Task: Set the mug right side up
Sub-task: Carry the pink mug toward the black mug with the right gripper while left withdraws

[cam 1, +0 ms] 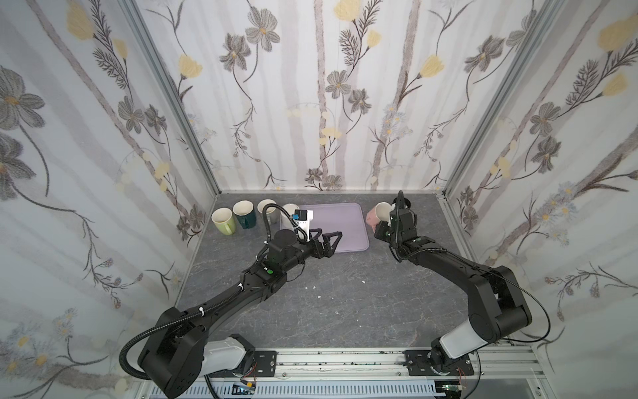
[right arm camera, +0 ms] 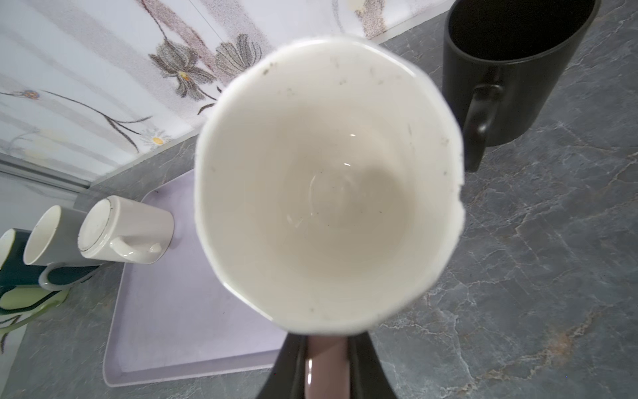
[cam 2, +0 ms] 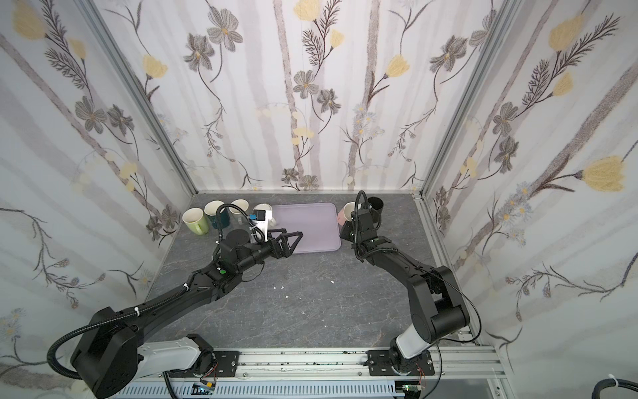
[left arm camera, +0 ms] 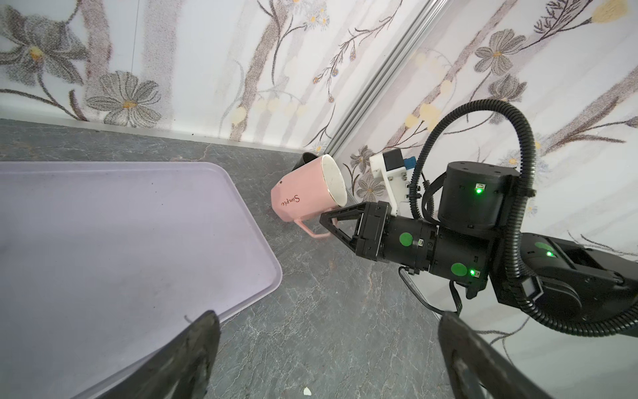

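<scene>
A pink mug (cam 1: pixel 377 212) (cam 2: pixel 346 211) (left arm camera: pixel 305 193) with a white inside hangs tilted on its side, right of the lilac tray (cam 1: pixel 345 224) (left arm camera: pixel 103 224). Its mouth faces my right wrist camera, so its inside (right arm camera: pixel 328 193) fills that view. My right gripper (cam 1: pixel 375 228) (left arm camera: pixel 326 221) (right arm camera: pixel 326 362) is shut on the mug's pink handle. Whether the mug touches the table I cannot tell. My left gripper (cam 1: pixel 329 234) (cam 2: pixel 291 235) (left arm camera: pixel 328 317) hovers open and empty over the tray's near edge.
A black mug (cam 1: pixel 406 202) (right arm camera: pixel 511 69) stands upright just behind the pink one, near the back right corner. Along the back left stand a light green mug (cam 1: pixel 223 221), a dark teal mug (cam 1: pixel 245 214) and a grey mug (cam 1: pixel 267 209). A white mug (right arm camera: pixel 124 228) sits at the tray's corner, base showing.
</scene>
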{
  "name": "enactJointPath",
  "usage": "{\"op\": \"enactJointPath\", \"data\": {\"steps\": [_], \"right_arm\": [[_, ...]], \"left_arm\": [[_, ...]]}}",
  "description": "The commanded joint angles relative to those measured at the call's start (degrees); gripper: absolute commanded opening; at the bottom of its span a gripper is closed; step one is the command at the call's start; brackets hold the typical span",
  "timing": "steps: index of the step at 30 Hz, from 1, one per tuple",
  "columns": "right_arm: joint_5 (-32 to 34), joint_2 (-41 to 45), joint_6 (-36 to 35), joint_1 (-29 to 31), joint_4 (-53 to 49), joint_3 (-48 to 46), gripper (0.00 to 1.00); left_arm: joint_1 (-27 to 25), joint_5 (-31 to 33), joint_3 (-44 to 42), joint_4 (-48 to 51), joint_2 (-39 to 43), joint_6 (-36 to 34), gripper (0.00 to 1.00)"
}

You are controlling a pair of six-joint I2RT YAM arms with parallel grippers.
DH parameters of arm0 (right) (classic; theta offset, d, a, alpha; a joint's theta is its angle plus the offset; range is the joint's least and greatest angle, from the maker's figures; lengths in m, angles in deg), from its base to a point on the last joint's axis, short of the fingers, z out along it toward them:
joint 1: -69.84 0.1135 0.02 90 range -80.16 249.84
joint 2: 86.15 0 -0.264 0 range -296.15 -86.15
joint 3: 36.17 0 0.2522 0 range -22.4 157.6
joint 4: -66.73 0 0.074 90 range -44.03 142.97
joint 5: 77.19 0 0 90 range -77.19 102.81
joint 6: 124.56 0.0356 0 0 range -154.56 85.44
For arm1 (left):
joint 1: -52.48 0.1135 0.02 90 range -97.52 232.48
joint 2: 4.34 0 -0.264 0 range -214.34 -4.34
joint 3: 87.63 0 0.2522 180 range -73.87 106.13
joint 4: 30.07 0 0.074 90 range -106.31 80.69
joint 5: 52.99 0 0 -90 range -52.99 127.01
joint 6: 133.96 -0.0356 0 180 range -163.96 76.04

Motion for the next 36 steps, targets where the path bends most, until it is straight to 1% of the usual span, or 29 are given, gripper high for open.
{"op": "enactJointPath", "data": {"steps": [1,7,18,31,32,33,34,36], "right_arm": [[5.1,-1.5,-2.5,-0.2,2.1,2.0,0.0],[6.5,-6.2,-3.4,-1.4,0.7,6.1,0.0],[6.3,-13.6,-5.5,-3.0,-4.0,15.3,0.0],[4.3,-19.0,-4.7,-5.0,-5.2,20.8,0.0],[3.6,-19.3,-4.7,-5.1,-5.3,21.2,0.06],[3.3,-19.5,-4.7,-5.1,-5.4,21.5,0.15],[3.1,-19.6,-4.8,-5.1,-5.7,21.8,0.21],[3.2,-20.1,-4.9,-5.2,-6.2,22.6,0.28]], "left_arm": [[0.2,0.7,0.0,-0.9,-0.3,-0.3,1.0],[0.3,1.7,0.0,-0.2,0.0,-0.7,1.0],[0.4,3.2,-0.4,1.3,0.3,-2.0,1.0],[0.6,4.1,-0.3,1.7,-0.2,-1.7,1.0],[0.5,4.2,-0.3,1.9,-0.3,-1.6,1.0],[0.7,4.3,-0.3,2.1,-0.3,-1.7,1.0],[0.7,4.3,-0.2,2.1,-0.3,-1.7,1.0],[0.8,4.6,-0.3,2.4,-0.3,-1.8,1.0]]}}
